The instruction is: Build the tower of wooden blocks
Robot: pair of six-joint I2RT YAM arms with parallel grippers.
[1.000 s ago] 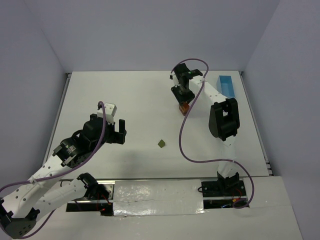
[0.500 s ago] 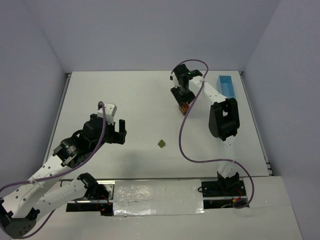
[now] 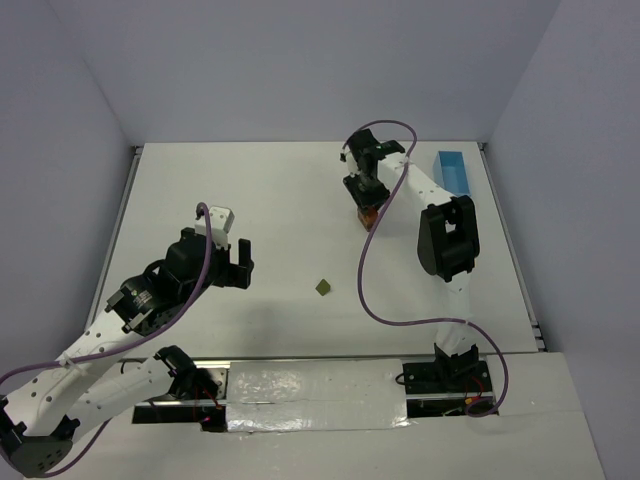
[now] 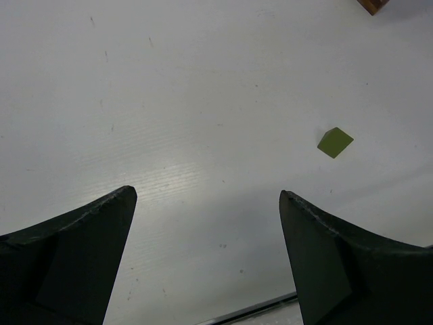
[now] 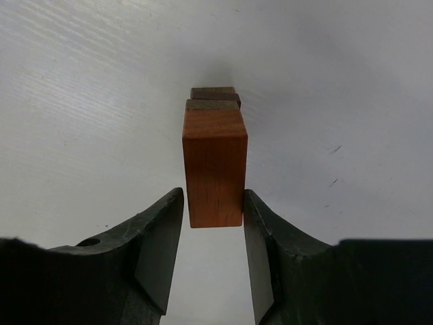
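Just right of the centre of the white table [image 3: 250, 190], near a light blue tray [image 3: 455, 172], stands the wood block tower [image 3: 367, 214]. The right gripper [image 5: 213, 203] is closing around its top orange block [image 5: 214, 162]. The left gripper [image 4: 208, 195] hangs wide open, with an olive green block [image 4: 335, 142] lying alone nearby.

Overhead, the right gripper [image 3: 366, 204] hides most of the wood block tower [image 3: 369, 215]. At its wrist, the orange block [image 5: 214, 169] masks the blocks beneath; contact with the fingers [image 5: 162, 230] is unclear. The left wrist view crops an orange-brown corner [image 4: 373, 5].
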